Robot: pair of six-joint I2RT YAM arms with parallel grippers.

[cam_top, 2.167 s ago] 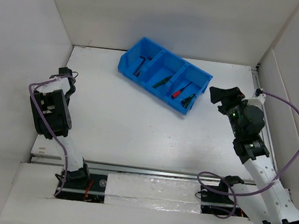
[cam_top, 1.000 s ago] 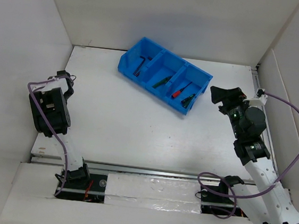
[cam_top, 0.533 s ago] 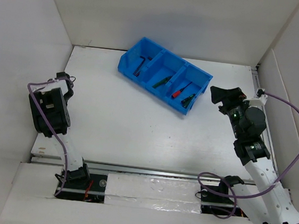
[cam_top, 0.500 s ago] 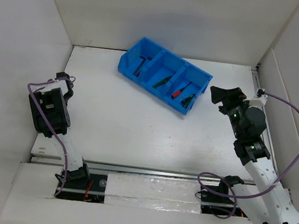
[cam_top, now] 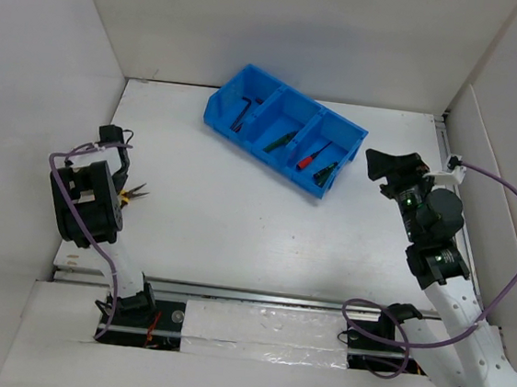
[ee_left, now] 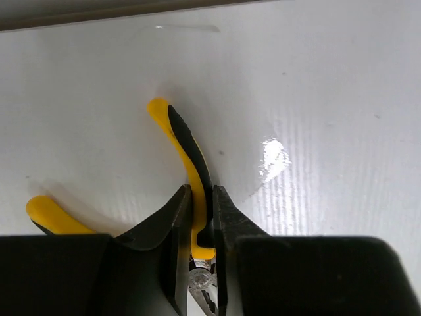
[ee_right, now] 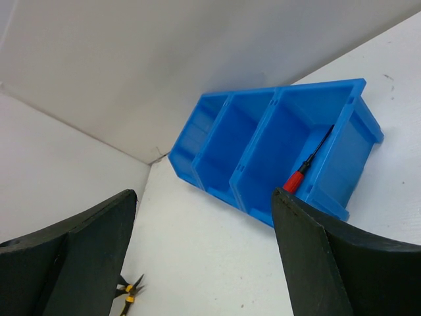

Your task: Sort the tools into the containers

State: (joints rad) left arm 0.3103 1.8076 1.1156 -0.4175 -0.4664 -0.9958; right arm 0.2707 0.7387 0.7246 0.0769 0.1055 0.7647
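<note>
My left gripper (ee_left: pixel 197 201) is pinched shut on just one handle of the yellow pliers (ee_left: pixel 185 141), down at the near left and well apart from the far blue bin (cam_top: pixel 219 114), so they may swivel or slip out when I lift.

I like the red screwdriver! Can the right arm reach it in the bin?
Probably yes. The right gripper hangs open beside the blue bin, the red screwdriver lies in the nearest open-topped compartment, and nothing stands between.

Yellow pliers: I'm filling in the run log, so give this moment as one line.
left gripper: shut on yellow pliers | right gripper: open, empty, near blue bin
</note>
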